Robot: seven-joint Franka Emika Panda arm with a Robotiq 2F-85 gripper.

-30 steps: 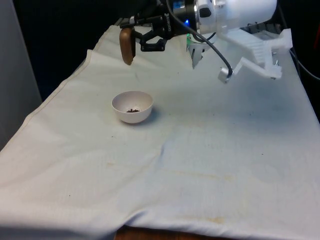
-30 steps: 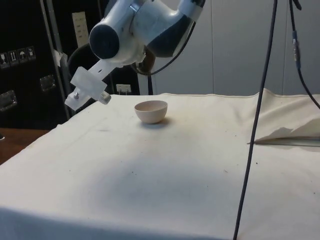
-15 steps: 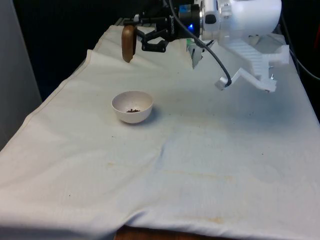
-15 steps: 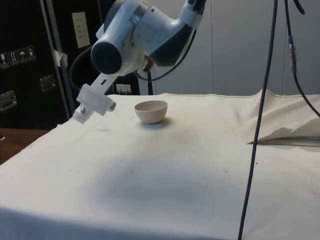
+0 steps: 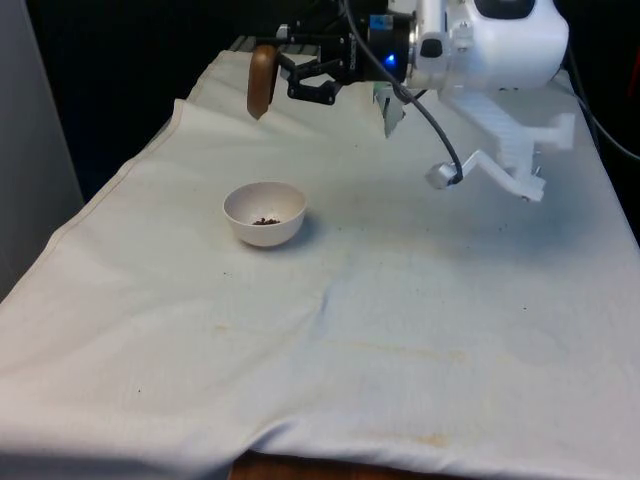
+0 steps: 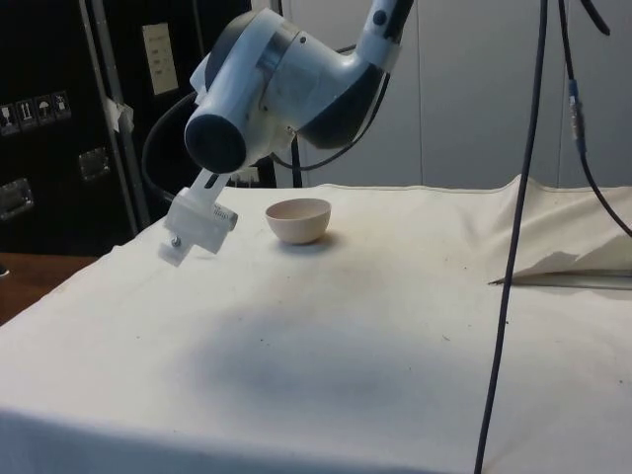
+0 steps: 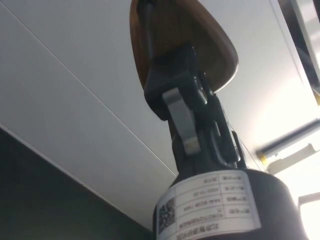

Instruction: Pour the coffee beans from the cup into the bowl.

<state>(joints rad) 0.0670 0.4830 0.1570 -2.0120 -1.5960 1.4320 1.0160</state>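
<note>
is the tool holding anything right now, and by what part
Yes: the tool holds the brown cup, fingers clamped on its rim, one inside and one outside.

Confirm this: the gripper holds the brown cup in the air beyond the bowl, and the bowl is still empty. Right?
Not quite. The gripper does hold the cup in the air beyond the bowl, but the front view shows a few beans in the bowl.

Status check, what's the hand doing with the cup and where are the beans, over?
Hand shut on brown cup, held high beyond the bowl. Some coffee beans in the bowl. Nothing in the way.
</note>
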